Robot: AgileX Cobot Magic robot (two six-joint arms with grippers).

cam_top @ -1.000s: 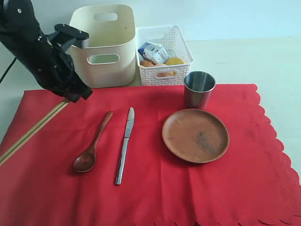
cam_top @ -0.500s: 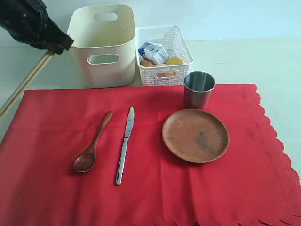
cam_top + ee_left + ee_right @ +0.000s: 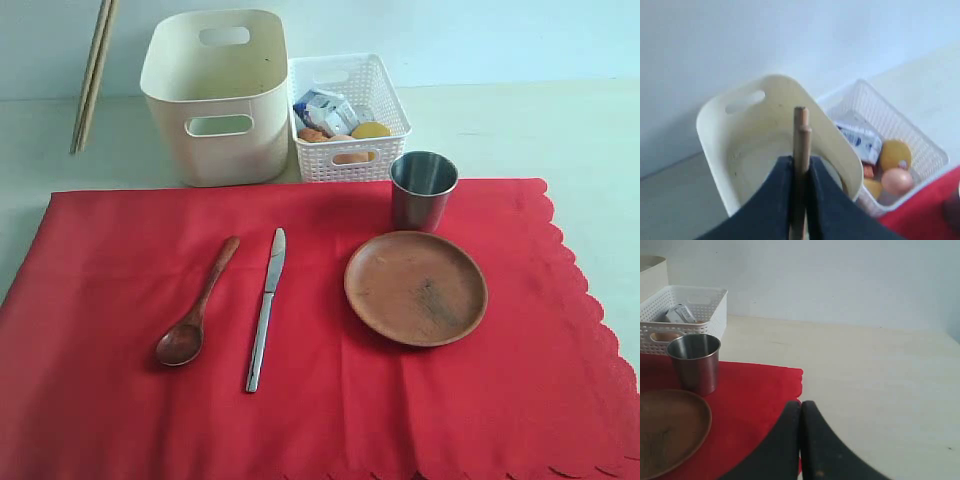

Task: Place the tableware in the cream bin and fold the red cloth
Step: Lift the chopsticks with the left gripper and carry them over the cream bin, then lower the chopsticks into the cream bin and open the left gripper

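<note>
The left hand (image 3: 800,200) is clamped on the pair of light wooden chopsticks (image 3: 801,140), whose free ends point toward the open top of the cream bin (image 3: 715,125); in the exterior view the sticks hang in the air just left of that bin. The right hand (image 3: 801,437) has its fingers pressed together on nothing, above the cloth's corner and the bare surface (image 3: 880,370). On the flat red cloth (image 3: 400,410) lie the dark wooden spoon (image 3: 197,303), metal table knife (image 3: 266,305), round brown plate (image 3: 415,287) and steel cup (image 3: 423,188), the cup just in front of the white lattice basket (image 3: 383,90).

The cream bin (image 3: 262,150) stands open-topped, white basket (image 3: 320,166) just beside it.
</note>
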